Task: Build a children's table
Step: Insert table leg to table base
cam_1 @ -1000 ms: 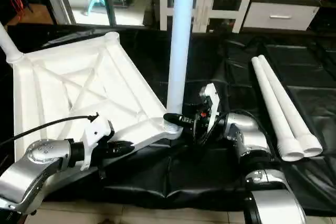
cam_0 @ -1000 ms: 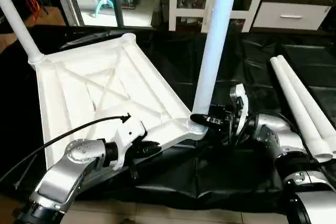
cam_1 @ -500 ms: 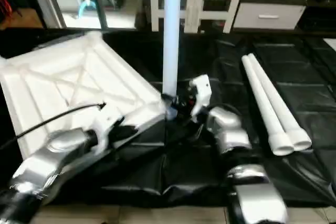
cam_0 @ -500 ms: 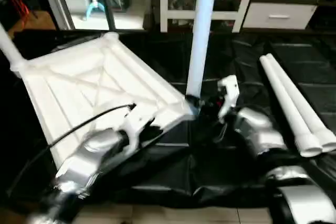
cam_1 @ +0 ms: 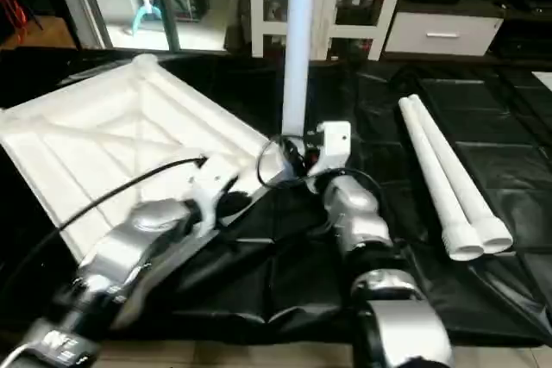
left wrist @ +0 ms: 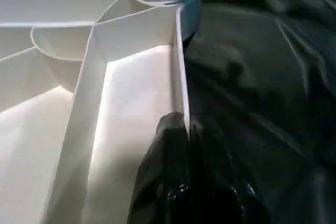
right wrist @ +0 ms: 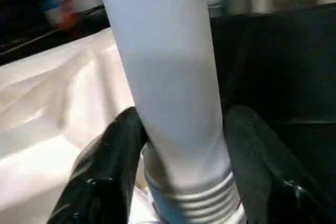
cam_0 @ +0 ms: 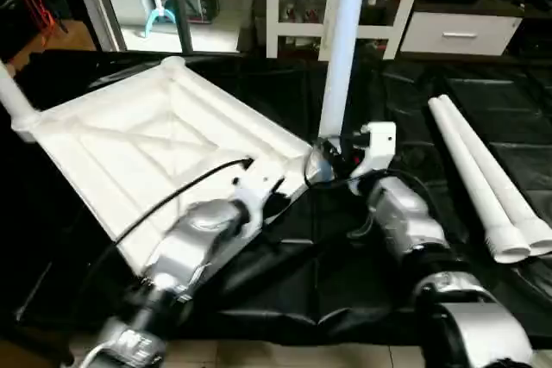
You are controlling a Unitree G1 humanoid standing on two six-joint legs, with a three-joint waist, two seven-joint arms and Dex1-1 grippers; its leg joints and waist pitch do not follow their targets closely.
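At frame centre, the right gripper (right wrist: 178, 171) clasped the upright leg (cam_0: 342, 49) near its threaded base, steadying it in the tabletop (cam_0: 147, 148) socket. The left gripper (left wrist: 181, 145) pinched the tabletop's rim, anchoring it. 2 spare legs (cam_0: 483, 183) lay right.

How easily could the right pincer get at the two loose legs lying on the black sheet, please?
Probably not at once: the right pincer straddles the upright leg at its socket. Once it lets go, the loose legs lie unobstructed on the right.

Upside-down tabletop (cam_0: 129, 144) w/ upright leg (cam_0: 341, 49) at near corner — 2 spare legs (cam_0: 487, 183) on right.
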